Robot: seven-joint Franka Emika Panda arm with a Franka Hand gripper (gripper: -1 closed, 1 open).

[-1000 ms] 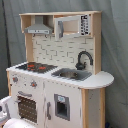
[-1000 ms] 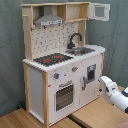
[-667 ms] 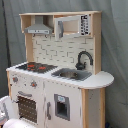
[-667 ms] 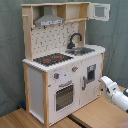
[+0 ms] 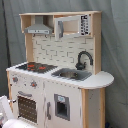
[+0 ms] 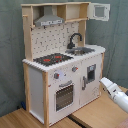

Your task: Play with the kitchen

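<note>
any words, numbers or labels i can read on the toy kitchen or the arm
None can be read.
Kitchen: the dark panel beside the upper cabinet window in the first exterior view carries small light marks, too blurred to read.
Knobs in the second exterior view: no legible markings.
End effector and white arm: no readable label or brand visible.

Matt white and pale-wood kitchen (image 6: pixel 60 75), shiny metal sink (image 5: pixel 71 74).
</note>
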